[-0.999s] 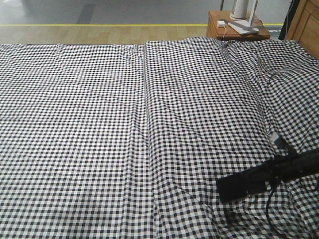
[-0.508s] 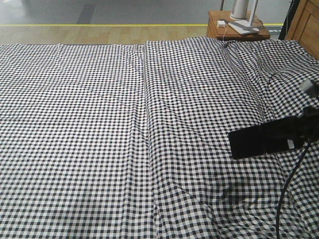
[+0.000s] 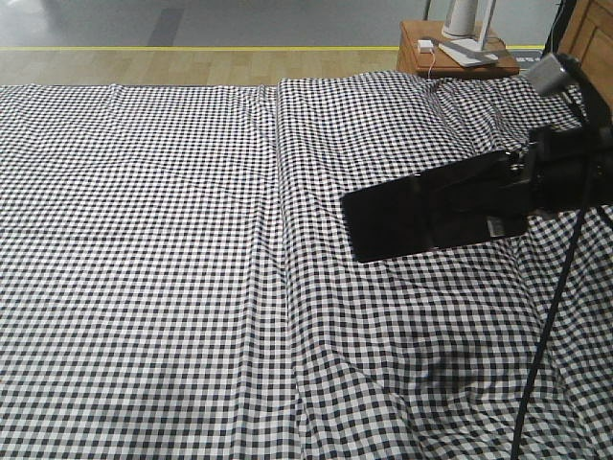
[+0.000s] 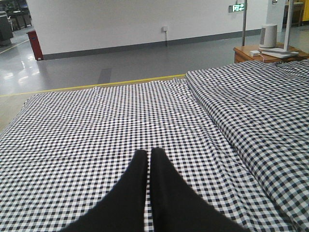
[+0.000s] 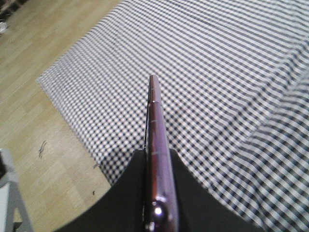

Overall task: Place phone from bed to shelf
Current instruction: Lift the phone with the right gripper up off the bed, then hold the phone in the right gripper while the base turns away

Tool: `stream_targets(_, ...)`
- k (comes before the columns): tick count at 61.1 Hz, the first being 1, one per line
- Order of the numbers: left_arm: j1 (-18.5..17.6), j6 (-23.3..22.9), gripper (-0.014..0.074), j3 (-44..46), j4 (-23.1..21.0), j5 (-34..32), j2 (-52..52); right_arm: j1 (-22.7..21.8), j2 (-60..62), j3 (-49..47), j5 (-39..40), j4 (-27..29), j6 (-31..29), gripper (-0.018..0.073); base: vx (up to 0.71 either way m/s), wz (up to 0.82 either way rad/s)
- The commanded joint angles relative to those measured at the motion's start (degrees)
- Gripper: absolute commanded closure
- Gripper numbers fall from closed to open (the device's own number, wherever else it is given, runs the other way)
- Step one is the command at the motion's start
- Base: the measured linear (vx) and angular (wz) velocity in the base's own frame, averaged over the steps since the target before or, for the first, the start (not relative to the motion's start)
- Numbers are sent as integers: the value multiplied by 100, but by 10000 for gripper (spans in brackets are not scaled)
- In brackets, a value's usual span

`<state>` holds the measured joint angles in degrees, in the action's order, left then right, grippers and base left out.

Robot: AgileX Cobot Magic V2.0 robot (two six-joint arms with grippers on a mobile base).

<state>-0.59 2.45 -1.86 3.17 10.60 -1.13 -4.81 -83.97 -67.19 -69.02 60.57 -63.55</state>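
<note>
Phone point(image 3: 393, 220), pinched tight by the right end effector point(image 3: 488, 196), has risen higher and leftward above the bed point(image 3: 172, 240).

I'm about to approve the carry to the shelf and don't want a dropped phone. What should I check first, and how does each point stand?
1. Phone clamped in right gripper: ok.
2. Phone lifted off bed: ok.
3. Grip secure: cannot tell; it is held at one end only.
4. Left gripper shut, away from phone: ok.
5. Shelf compartment free: cannot tell; only a wooden corner shows.
</note>
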Motion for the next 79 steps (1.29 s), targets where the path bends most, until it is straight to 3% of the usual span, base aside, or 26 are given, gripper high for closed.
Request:
stream_targets(1,-12,-22,596,146,-30,-401,-23,383,432,-137,-489,610,134,560,0,0)
stream_targets(17,-12,-22,596,146,-30,-401,-23,1357,916,-137,-489,655,408,561,0,0)
stream_targets(27,-12,-22,596,146,-30,-401,-23,1690,1062,-137,-484,662,430,561,0,0)
stream_targets(79,-12,-22,596,146,-30,-401,-23,1691,1073,-137,-478,651,425,561,0,0)
